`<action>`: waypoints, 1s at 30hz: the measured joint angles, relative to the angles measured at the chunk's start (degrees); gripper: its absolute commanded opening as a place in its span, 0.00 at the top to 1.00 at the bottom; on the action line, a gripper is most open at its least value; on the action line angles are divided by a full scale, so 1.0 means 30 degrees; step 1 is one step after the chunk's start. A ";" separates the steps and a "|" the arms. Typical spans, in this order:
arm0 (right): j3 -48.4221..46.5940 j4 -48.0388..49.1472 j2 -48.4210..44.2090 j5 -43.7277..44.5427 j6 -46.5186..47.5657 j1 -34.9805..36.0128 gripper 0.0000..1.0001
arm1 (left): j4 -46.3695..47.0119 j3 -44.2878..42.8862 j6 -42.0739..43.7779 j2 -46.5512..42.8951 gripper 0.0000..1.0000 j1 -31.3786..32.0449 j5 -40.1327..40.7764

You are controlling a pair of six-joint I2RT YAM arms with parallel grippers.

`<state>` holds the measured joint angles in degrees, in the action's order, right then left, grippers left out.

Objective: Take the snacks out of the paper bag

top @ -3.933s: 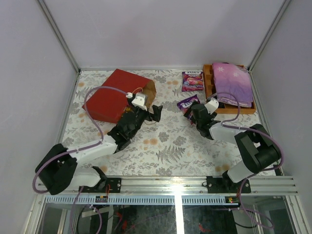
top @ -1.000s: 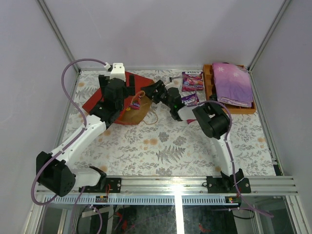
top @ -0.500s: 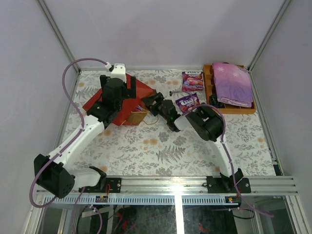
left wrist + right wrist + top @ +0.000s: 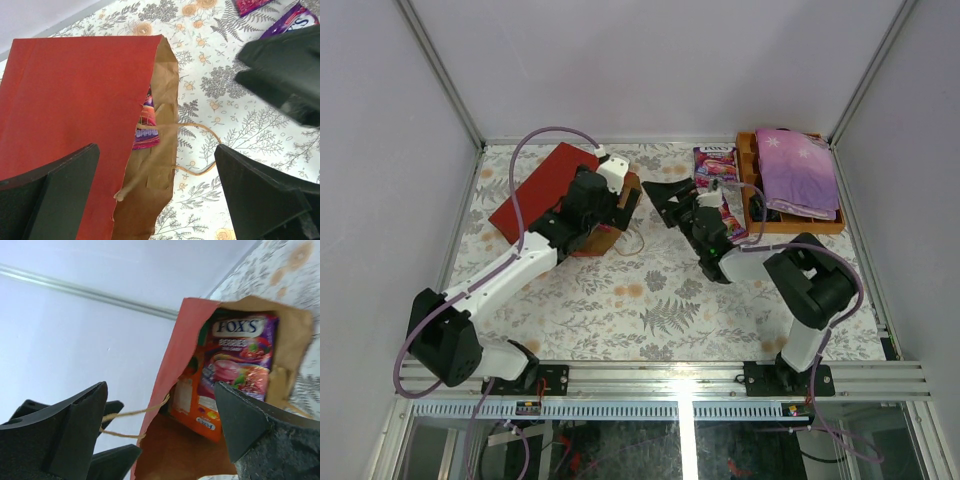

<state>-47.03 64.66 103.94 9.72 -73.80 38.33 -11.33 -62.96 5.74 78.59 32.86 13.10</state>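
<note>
Purple pouch (image 4: 237, 360) and orange pouch (image 4: 192, 407) are seen inside the paper bag (image 4: 540, 185). Another pouch (image 4: 714, 165) lies out, upper right. Left gripper (image 4: 156, 150) and right gripper (image 4: 160, 387) are spread wide, empty.

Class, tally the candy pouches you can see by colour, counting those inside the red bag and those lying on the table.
Purple pouch inside the paper bag: 1
Purple pouches on the table: 2
Orange pouch inside the bag: 1
Total: 4 in clear view
</note>
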 measured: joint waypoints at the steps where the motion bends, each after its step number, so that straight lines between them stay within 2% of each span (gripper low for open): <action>1: 0.0590 0.0255 -0.0488 0.0160 -0.0051 -0.0219 0.05 | 0.0000 0.0138 0.0095 -0.0007 0.00 0.0015 0.0015; 5: 0.1515 0.0240 -0.0291 0.0408 -0.0204 -0.0663 0.06 | 0.0036 0.0459 0.0175 -0.0240 0.00 0.0007 0.0423; 15: 0.1515 0.0284 0.1712 -0.0386 -0.1115 -0.0670 0.06 | 0.1224 0.1763 -0.0342 -0.2346 0.00 -0.0007 0.1778; 22: 0.0321 0.0889 0.3351 -0.1239 -0.2091 -0.0656 0.07 | 0.1785 0.2827 -0.0313 -0.3104 0.00 -0.0007 0.1690; 23: 0.0204 0.0962 0.3570 -0.1341 -0.2186 -0.0656 0.08 | 0.1807 0.2871 -0.0291 -0.3169 0.03 0.0000 0.1610; 25: -0.0131 0.0991 0.4116 -0.1625 -0.2455 -0.0656 0.08 | 0.1909 0.2900 -0.0219 -0.3198 0.12 0.0000 0.1588; 27: -0.0488 0.0933 0.4503 -0.1785 -0.2572 -0.0656 0.08 | 0.1931 0.2900 -0.0124 -0.3140 0.30 0.0000 0.1596; 28: -0.0787 0.0816 0.4714 -0.1967 -0.2586 -0.0656 0.09 | 0.1989 0.2900 -0.0058 -0.3060 0.43 -0.0007 0.1588; 29: -0.1071 0.0721 0.4852 -0.2084 -0.2601 -0.0656 0.09 | 0.2076 0.2885 0.0066 -0.2936 0.73 -0.0007 0.1574; 30: -0.1435 0.0568 0.5005 -0.2135 -0.2601 -0.0619 0.09 | 0.2171 0.2834 0.0168 -0.2732 0.97 -0.0007 0.1530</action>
<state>-51.33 66.37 118.96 3.31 -81.60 36.47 -4.82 -54.46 6.24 70.39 32.84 17.69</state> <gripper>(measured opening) 0.918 0.618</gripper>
